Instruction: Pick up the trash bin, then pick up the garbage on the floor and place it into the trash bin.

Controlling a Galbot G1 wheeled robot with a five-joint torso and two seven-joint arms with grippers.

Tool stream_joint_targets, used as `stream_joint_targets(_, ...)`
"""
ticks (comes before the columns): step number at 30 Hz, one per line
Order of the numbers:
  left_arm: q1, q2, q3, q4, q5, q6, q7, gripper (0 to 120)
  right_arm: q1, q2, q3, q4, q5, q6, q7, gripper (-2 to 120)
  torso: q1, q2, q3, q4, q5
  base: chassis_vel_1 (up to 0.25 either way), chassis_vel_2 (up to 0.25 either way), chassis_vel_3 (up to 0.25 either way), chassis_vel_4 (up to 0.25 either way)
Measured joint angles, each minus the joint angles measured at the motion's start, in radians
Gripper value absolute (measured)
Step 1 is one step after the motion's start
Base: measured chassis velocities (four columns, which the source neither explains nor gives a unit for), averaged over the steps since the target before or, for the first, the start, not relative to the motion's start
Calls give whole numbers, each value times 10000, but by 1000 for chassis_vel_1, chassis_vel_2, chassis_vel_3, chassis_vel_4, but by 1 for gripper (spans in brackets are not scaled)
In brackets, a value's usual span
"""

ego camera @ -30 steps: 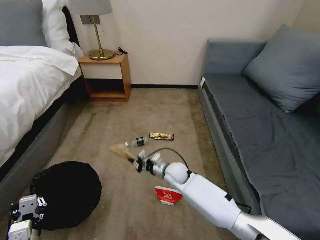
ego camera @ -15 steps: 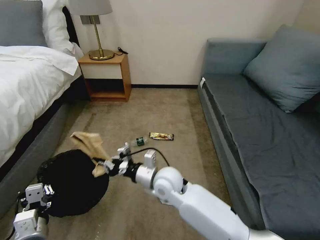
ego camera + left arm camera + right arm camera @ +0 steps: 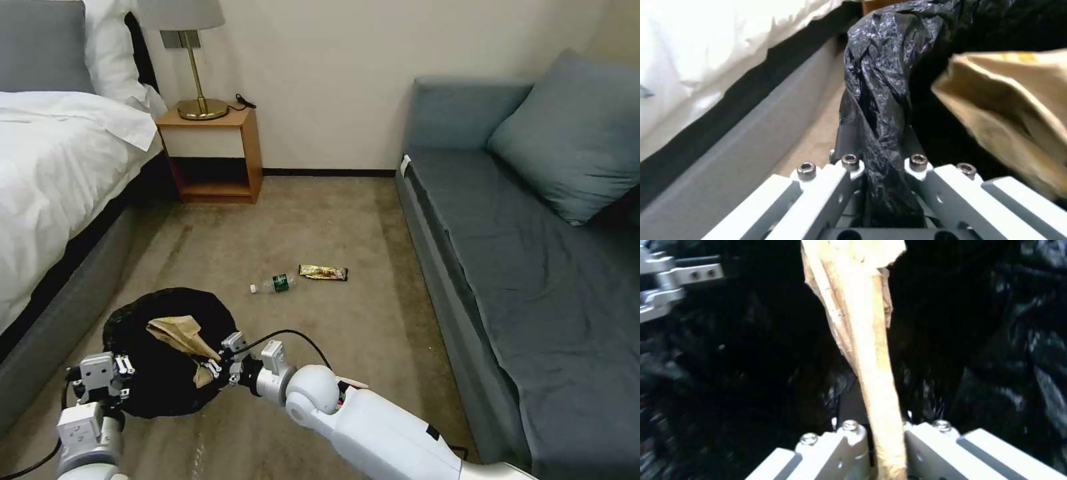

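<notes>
The trash bin (image 3: 143,390), draped in a crinkly black bag (image 3: 876,83), is at the lower left of the head view. My left gripper (image 3: 101,381) (image 3: 882,160) is shut on the bag at the bin's near rim. My right gripper (image 3: 220,363) (image 3: 876,428) is shut on the crumpled brown paper (image 3: 177,331) (image 3: 853,306) (image 3: 1009,110), which hangs over the bin's open mouth. More garbage lies on the carpet farther off: a small clear bottle (image 3: 275,283) with a green label and a dark-and-gold snack wrapper (image 3: 323,272).
A bed with white sheets (image 3: 60,173) and a grey base (image 3: 729,160) runs close along the bin's left. A wooden nightstand (image 3: 213,157) with a lamp stands at the far wall. A grey sofa (image 3: 527,267) fills the right side. Open carpet (image 3: 300,220) lies between them.
My right arm swung left, carrying the brown paper from mid-floor to over the bin. My left gripper moved the bin forward and to the right, toward the paper.
</notes>
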Motion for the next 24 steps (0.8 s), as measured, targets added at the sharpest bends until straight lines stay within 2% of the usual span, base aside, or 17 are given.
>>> stream_joint_targets(2,-139,-23,115,122,92,28,1,3,172,-22,60,-15,-13,51,126,16,0,0,0,1,0,0,0,0,0)
stream_joint_targets(4,-162,-27,133,156,112,30,1,3,205,-42,61,-14,-13,51,145,19,0,0,0,0,0,0,0,0,0)
stream_joint_targets(6,-254,-28,176,287,154,32,3,3,346,-150,63,92,-5,-22,201,30,0,0,0,0,0,0,0,0,0)
stream_joint_targets(8,-272,-29,180,314,157,32,5,3,374,-178,65,135,0,-67,206,33,0,0,0,0,0,0,0,0,0)
stream_joint_targets(9,-327,-28,189,404,161,28,22,3,412,-236,66,228,6,-189,238,39,0,0,0,0,0,0,0,0,0)
stream_joint_targets(12,-414,-26,192,542,161,11,44,3,432,-299,-6,341,-1,-296,282,52,0,0,0,0,0,0,0,0,0)
stream_joint_targets(13,-414,-26,192,542,161,11,44,3,432,-299,-6,341,-1,-296,282,52,0,0,0,0,0,0,0,0,0)
stream_joint_targets(16,-455,-1,187,570,124,-3,69,3,433,-299,-87,372,-24,-323,319,67,0,0,0,0,0,0,0,0,0)
stream_joint_targets(18,-458,7,183,570,109,-6,79,3,433,-284,-96,371,-38,-326,332,70,0,0,0,0,0,0,0,0,0)
stream_joint_targets(24,-477,58,49,700,89,-52,131,3,380,-337,-46,537,-156,-434,381,93,0,0,0,1,0,0,0,0,0)
